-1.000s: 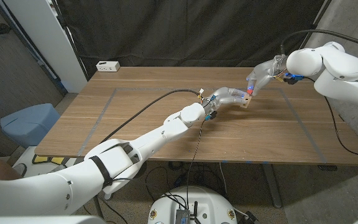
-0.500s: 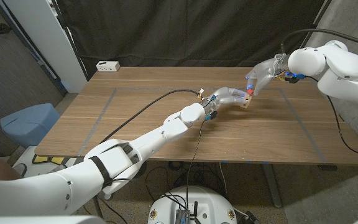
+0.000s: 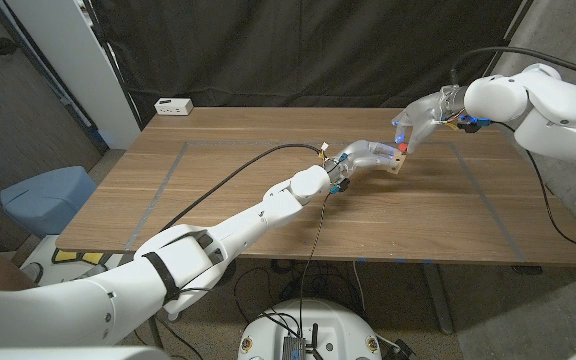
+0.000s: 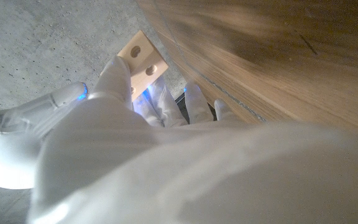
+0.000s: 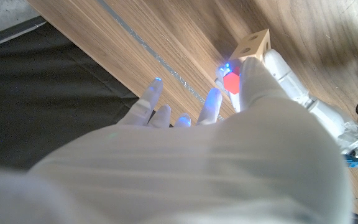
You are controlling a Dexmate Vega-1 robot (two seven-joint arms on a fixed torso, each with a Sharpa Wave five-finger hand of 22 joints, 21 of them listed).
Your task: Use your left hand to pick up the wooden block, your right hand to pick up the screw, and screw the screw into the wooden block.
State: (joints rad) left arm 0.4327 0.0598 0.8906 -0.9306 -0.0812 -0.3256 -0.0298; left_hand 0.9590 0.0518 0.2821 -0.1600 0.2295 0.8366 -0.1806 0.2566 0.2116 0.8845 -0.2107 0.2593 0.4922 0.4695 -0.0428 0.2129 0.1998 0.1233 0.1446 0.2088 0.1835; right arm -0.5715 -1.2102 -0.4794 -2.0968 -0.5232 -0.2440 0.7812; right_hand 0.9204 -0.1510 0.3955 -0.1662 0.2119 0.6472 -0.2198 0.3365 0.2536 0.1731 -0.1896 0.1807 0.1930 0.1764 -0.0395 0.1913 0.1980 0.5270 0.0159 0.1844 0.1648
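Head view, upper centre-right: the left hand (image 3: 366,157) holds the block (image 3: 399,160) clear of the table (image 3: 218,190), fingers closed around its lower part. The right hand (image 3: 420,118) meets it from the upper right, fingertips pinching the screw (image 3: 403,147), a red-headed piece set against the block's top face.

Left wrist view, upper left: the block (image 4: 143,58) stands beyond the left hand (image 4: 123,124), two drilled holes facing the camera, a finger lying along its side.

Right wrist view, upper right: the screw (image 5: 231,82) shows red just beside the block (image 5: 253,45), under the thumb of the right hand (image 5: 185,143); the other fingers are spread. Whether the thread has entered a hole cannot be told.

Handling, as judged: the block is light, rigid, plain wood, with flat faces that grip well; it is best held by opposite side faces, leaving the holed faces free. The screw is small, hard and probably smooth, liable to slip or tilt; it is best pinched at the head, its axis kept in line with the hole
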